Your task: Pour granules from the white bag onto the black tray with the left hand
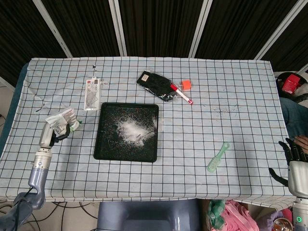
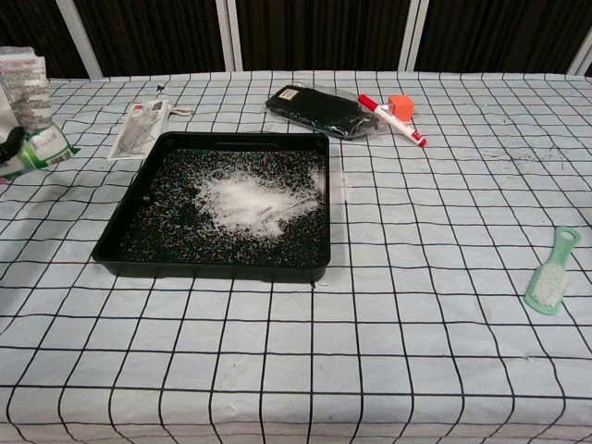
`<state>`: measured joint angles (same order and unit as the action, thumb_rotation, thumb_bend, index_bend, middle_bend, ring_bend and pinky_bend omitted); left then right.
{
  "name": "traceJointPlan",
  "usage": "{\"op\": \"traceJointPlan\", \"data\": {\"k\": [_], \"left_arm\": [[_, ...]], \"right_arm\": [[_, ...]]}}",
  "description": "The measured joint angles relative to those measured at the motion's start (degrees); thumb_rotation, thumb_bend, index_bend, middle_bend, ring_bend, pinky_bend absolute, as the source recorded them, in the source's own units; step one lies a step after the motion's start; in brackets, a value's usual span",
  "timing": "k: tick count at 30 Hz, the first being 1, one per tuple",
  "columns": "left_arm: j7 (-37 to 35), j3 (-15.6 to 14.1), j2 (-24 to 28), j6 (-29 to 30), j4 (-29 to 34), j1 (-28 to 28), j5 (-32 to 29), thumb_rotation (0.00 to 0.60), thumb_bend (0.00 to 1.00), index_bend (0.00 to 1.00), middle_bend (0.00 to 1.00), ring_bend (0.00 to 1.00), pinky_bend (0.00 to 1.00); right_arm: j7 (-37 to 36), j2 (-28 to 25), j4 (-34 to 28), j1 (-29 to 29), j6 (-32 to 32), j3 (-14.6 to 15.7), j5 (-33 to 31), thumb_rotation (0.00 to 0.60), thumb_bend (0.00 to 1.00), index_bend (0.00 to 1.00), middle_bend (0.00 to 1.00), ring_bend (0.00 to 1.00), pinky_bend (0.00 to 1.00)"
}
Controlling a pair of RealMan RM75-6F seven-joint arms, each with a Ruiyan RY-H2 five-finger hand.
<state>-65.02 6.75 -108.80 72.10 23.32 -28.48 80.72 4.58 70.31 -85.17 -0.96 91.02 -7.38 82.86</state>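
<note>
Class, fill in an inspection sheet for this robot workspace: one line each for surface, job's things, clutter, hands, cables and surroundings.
Surface: table under a white checked cloth.
Job's things: black tray holds a white granule pile, some spilled by its right rim; white bag off its left side.
Clutter: green brush, red marker, orange cube, black pouch, small packet.
Hands: left hand holds the bag; right hand off the table's right edge, holding nothing.
Cables: some below the front-left corner.
Surroundings: dark panels behind; pink cloth below the front edge.
</note>
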Motion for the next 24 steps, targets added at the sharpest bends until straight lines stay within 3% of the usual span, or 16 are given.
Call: {"op": "traceJointPlan", "data": {"k": [7,24], "left_arm": [[-0.38,-1.09,-3.13,-2.59,-4.85,-2.28,1.8,0.6,0.72,0.56,0.55,0.42,0.55],[1.48,-0.68,-5.54,-8.22,-7.92,-5.21,1.68,0.6,0.71,0.56,0.54,0.4,0.54]], "right_arm": [[-0.16,-0.01,0.09,0.0,-0.01,-0.03,0.0,0.6,0.13,0.16,0.1,0.14,0.32],[-0.32,0.03,0.24,0.03,0.03,-0.17,-0.18,0.6,0.13,0.16,0.1,0.14,0.32]]}}
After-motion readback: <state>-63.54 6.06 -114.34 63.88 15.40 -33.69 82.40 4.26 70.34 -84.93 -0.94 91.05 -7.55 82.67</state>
